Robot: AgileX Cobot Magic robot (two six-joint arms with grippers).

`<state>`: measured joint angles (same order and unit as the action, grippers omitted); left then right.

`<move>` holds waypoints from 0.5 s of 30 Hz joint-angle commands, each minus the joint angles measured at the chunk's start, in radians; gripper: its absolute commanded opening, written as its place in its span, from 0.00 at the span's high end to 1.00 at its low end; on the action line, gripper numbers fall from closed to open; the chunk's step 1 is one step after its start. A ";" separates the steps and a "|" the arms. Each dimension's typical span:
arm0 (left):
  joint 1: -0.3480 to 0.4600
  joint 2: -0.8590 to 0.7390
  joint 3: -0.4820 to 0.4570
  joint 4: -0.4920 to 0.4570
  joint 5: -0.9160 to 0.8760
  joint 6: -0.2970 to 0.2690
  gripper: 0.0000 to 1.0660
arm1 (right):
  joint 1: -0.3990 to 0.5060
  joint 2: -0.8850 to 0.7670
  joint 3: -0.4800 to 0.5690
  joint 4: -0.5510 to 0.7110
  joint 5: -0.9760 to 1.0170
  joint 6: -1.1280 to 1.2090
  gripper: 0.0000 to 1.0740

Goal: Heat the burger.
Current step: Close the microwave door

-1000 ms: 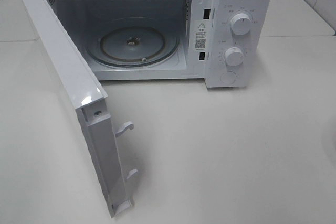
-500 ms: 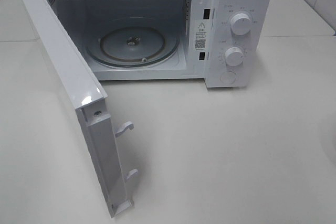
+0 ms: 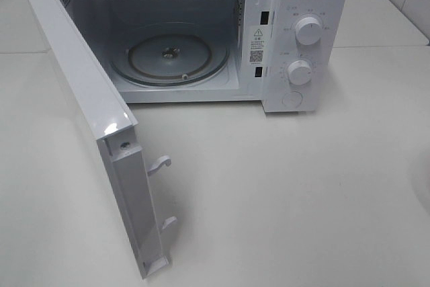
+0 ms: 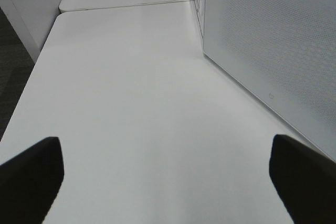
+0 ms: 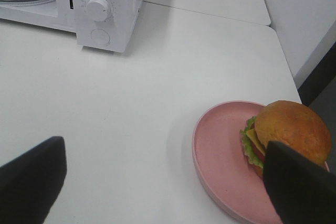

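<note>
The burger [image 5: 286,129], with a brown bun, green lettuce and yellow cheese, sits on the far side of a round pink plate [image 5: 220,156] on the white table. My right gripper [image 5: 165,184] hangs open well above the table, to the left of the plate's middle, and one dark fingertip [image 5: 299,187] overlaps the burger's near edge in the picture. Nothing is between the fingers. My left gripper [image 4: 167,182] is open over bare table, beside the microwave door's outer face [image 4: 273,40]. Neither gripper nor the burger shows in the exterior high view.
The white microwave [image 3: 295,38] stands at the back with its door [image 3: 94,112] swung wide toward the front left. Its glass turntable [image 3: 169,57] is bare. Two knobs [image 3: 308,30] are on its right panel. The microwave [image 5: 105,3] stands well away from the plate, across bare table.
</note>
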<state>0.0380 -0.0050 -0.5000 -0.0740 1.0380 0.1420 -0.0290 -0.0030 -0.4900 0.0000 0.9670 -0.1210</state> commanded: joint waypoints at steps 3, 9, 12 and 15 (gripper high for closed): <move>0.003 -0.015 0.002 0.000 -0.003 -0.001 0.05 | -0.002 -0.029 -0.002 0.000 -0.004 0.004 0.12; 0.003 -0.015 0.002 0.000 -0.003 -0.001 0.05 | -0.002 -0.029 -0.002 0.000 -0.004 0.004 0.28; 0.003 -0.015 0.002 0.000 -0.003 -0.001 0.05 | -0.002 -0.029 -0.002 0.000 -0.004 0.004 0.39; 0.003 -0.015 0.002 0.000 -0.003 -0.001 0.05 | -0.002 -0.029 -0.002 0.000 -0.004 0.004 0.44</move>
<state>0.0380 -0.0050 -0.5000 -0.0740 1.0380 0.1420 -0.0290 -0.0030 -0.4900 0.0000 0.9670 -0.1190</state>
